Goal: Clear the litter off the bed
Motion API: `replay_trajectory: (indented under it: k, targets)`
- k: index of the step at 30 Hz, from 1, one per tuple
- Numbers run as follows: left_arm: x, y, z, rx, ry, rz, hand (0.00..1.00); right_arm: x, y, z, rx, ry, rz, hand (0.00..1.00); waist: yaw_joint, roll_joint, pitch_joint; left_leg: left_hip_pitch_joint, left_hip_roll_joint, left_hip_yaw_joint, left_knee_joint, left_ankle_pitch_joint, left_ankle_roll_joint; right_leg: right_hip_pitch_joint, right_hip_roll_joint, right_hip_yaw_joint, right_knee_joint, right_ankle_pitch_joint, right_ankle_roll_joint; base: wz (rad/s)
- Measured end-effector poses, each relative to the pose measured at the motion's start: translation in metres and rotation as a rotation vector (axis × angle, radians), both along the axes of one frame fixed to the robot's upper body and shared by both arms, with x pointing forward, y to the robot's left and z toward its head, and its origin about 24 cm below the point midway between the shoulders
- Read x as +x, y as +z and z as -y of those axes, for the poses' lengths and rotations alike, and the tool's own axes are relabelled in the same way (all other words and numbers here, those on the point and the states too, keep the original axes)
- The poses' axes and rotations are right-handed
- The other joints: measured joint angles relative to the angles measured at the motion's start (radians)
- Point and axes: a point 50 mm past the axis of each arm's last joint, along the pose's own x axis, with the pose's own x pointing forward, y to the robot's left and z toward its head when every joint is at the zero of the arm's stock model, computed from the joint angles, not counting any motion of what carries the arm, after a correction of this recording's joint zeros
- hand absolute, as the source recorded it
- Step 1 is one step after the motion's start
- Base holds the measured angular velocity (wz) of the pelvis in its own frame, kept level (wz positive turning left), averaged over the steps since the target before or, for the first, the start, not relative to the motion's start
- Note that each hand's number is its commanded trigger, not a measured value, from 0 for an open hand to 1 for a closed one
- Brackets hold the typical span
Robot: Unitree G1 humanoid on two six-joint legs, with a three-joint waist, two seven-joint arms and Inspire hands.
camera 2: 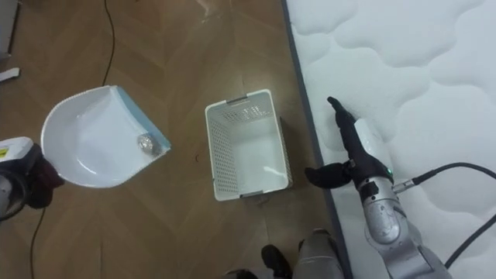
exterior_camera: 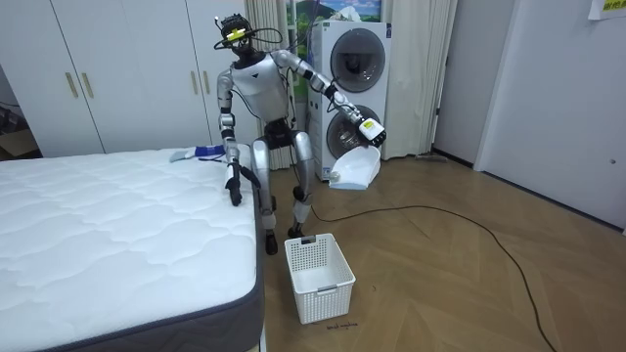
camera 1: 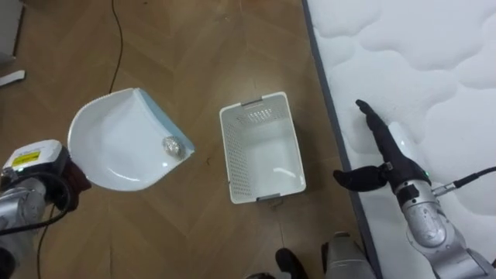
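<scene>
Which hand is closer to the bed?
Right. The right hand is open at the bed edge. The left hand is out over the floor, beyond the basket, holding a dustpan.

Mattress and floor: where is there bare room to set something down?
The mattress is bare across its middle, past the right hand resting at its edge. The floor beyond the basket is free. Tight: the strip between basket and mattress; the dustpan hangs beside the basket.

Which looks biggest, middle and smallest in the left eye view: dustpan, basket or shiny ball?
1. The dustpan and the basket look about alike; the dustpan is raised nearer the camera, so I won't rank them.
2. The shiny ball, far smallest.
</scene>
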Motion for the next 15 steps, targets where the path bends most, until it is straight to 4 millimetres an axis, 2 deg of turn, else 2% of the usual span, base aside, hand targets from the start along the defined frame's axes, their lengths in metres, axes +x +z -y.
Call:
replay_trajectory:
  k: [4,7,15]
  targets:
    - [0.001,0.0,0.002,0.03,-0.029,-0.014,1.0,0.001,0.001,-0.001,0.003,0.009,0.001,0.0,-0.018,0.012,0.0016,0.013,-0.004,0.007,-0.006,0.0,0.0,0.007,-0.004,0.005,0.007,-0.007,0.001,-0.01]
    - [0.002,0.001,0.003,0.046,-0.044,-0.019,1.0,0.002,0.003,-0.002,0.008,0.017,0.003,0.0,-0.031,0.013,0.0016,0.022,-0.003,0.028,-0.012,0.0,0.0,0.011,-0.008,0.005,0.013,-0.013,0.002,0.04]
    - [0.015,0.011,0.009,0.14,-0.133,-0.026,1.0,0.001,0.003,-0.003,0.018,0.017,0.008,0.0,-0.034,0.02,0.0045,0.038,-0.003,0.041,-0.023,0.0,0.0,0.017,-0.005,0.014,0.012,-0.016,-0.001,-0.03]
